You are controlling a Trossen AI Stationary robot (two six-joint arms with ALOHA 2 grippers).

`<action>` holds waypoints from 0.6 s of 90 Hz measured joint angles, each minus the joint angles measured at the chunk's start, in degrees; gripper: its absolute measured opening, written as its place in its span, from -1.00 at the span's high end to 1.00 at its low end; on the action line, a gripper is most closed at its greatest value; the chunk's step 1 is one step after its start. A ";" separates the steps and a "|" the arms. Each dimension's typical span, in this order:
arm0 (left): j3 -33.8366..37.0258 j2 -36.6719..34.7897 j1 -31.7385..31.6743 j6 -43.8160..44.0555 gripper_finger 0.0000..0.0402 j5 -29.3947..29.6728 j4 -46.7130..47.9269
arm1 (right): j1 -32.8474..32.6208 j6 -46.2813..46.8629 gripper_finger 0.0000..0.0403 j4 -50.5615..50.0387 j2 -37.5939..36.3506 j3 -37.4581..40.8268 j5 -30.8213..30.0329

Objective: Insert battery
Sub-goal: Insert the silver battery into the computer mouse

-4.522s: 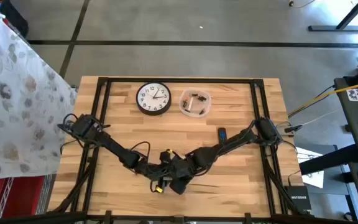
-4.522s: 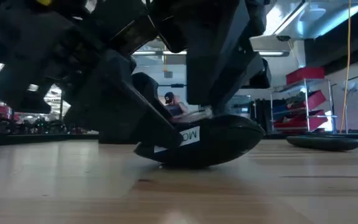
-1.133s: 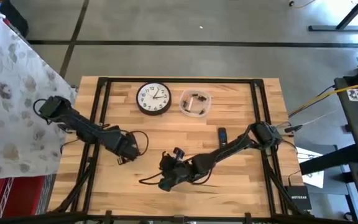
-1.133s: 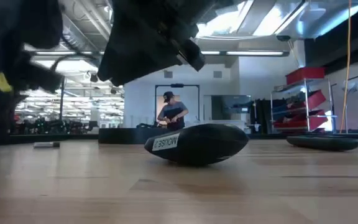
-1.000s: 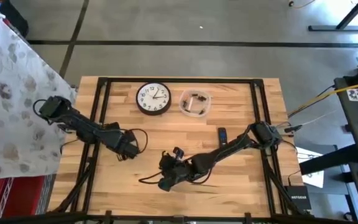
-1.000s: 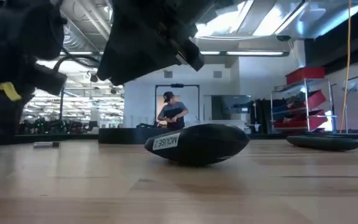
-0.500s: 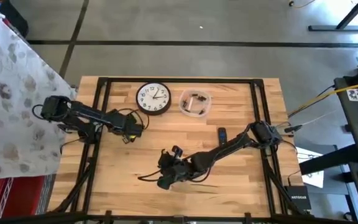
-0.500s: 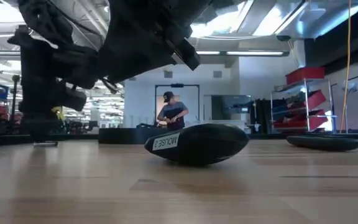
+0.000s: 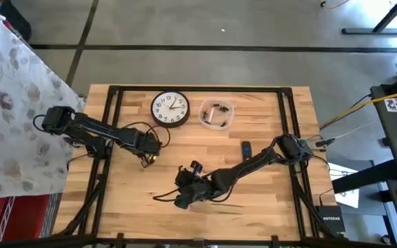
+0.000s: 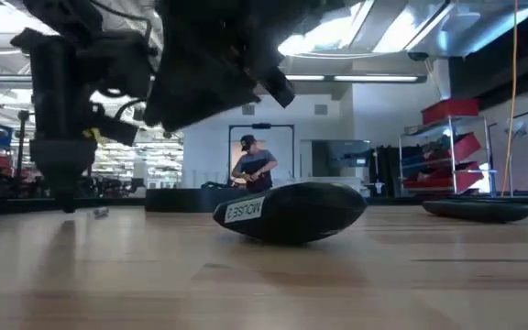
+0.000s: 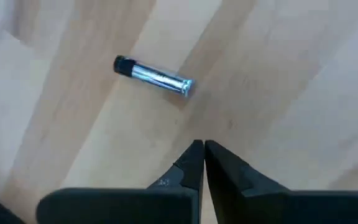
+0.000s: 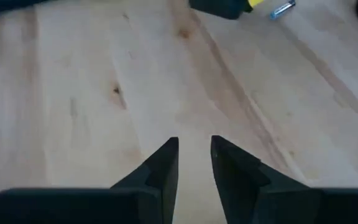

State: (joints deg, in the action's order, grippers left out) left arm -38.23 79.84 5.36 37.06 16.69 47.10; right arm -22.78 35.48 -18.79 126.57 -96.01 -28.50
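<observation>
Batteries come first: one small silver battery with a black end (image 11: 153, 76) lies flat on the pale wooden desk (image 9: 267, 186), just past the tips of the left hand (image 11: 202, 151). Its long side runs crosswise to that hand's fingers. The black end points one way and the shiny end the other. The left hand has its two dark fingers pressed together, holding nothing, and it does not touch the battery.

From above, the left hand (image 9: 150, 156) sits just below a round wall clock with a black rim and white face (image 9: 170, 109). Next to the clock is a clear round tub (image 9: 216, 114) with small things inside that are too tiny to make out.

The right hand (image 12: 194, 154) hangs over bare wood with its fingers a little apart and nothing between them. Far ahead of it, the silver battery (image 12: 283, 9) shows again beside the left hand's dark tip with a yellow tag. From above, the right hand (image 9: 183, 196) is in the middle of the desk, near the front.

A black rounded computer mouse (image 10: 290, 211) lies belly-up on the desk under the right arm, with a white label on it. A small dark remote (image 9: 246, 149) lies farther back.

Behind the desk is a big bright room with ceiling lights, shelves and red bins. A person in a cap (image 10: 253, 165) stands far off. The arms are dark blurs cut off at the top of the low view.
</observation>
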 joint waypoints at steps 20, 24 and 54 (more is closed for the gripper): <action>-1.34 -0.14 -4.36 -2.79 1.00 12.40 -0.26 | 1.15 -0.02 0.61 0.16 0.15 0.00 -0.13; -0.87 0.05 -6.04 -4.94 1.00 12.70 -3.42 | 1.17 -0.02 0.61 0.71 0.15 0.00 -0.04; 4.05 0.52 -12.53 -8.46 1.00 10.08 -8.80 | 0.31 -0.35 0.61 2.39 0.13 0.02 1.58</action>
State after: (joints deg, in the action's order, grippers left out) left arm -34.18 80.36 -7.18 28.60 26.77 38.31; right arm -22.47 35.14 -16.40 126.69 -95.98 -26.92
